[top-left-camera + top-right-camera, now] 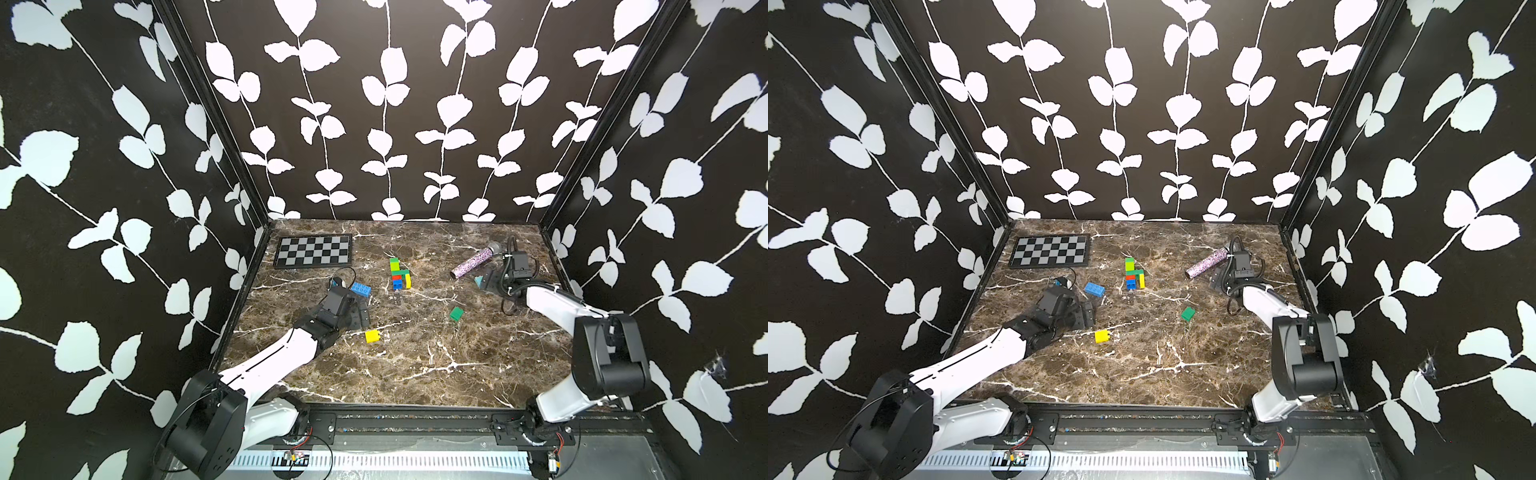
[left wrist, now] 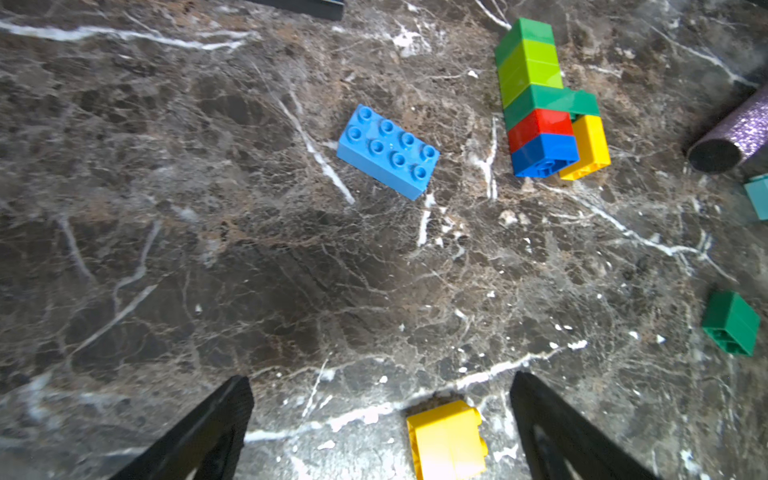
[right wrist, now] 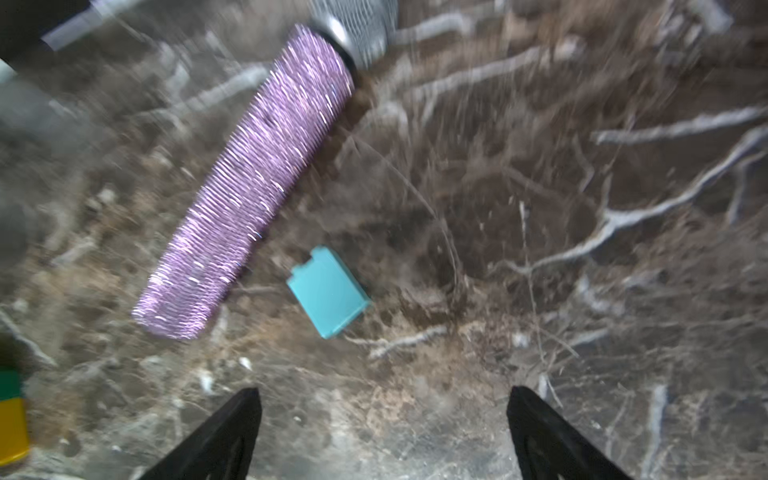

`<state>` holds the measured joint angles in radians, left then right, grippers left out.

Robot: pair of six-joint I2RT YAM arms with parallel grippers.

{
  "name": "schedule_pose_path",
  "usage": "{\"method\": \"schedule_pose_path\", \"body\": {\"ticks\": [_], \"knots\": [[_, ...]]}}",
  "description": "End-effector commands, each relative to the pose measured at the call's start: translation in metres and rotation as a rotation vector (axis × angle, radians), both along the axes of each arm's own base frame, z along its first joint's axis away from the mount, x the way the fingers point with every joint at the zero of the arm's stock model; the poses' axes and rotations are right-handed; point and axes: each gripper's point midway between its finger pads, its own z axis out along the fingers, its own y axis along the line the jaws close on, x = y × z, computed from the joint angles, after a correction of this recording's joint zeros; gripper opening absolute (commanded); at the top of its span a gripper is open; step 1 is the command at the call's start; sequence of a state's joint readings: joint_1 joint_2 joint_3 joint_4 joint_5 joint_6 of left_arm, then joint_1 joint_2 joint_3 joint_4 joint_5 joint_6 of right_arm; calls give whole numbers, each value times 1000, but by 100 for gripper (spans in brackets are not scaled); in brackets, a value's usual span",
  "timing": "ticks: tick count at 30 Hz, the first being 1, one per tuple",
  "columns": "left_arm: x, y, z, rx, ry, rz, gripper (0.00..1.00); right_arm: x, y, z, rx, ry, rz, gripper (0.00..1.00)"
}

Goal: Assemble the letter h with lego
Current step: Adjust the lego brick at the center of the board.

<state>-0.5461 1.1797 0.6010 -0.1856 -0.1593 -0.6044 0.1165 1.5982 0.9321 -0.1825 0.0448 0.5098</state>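
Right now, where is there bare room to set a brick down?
Widest: the near marble between the loose yellow brick, the dark green brick and the front rail. Smaller: the far strip between the chequered board and the microphone. Crowded around the lego stack and blue brick.

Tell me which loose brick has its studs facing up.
The long blue brick: its eight studs point up. The loose yellow brick, green brick and teal brick show none on top.

Eleven bricks [image 2: 388,151], one microphone [image 1: 473,262], one board [image 1: 313,250]
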Motion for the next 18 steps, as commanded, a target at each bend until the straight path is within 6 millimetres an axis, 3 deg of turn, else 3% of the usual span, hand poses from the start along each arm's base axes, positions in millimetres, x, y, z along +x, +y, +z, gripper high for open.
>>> {"method": "schedule_pose_path", "body": {"ticks": [1,7,18], "knots": [[1,-9,-1,-29,7,-48,99,-3,13,-5,-8,50,103,90],[0,-17,-3,-49,26,-74,99,8,17,-17,-58,137,201,81],[0,-21,-3,-59,35,-94,99,47,12,-20,-189,211,295,74]]}}
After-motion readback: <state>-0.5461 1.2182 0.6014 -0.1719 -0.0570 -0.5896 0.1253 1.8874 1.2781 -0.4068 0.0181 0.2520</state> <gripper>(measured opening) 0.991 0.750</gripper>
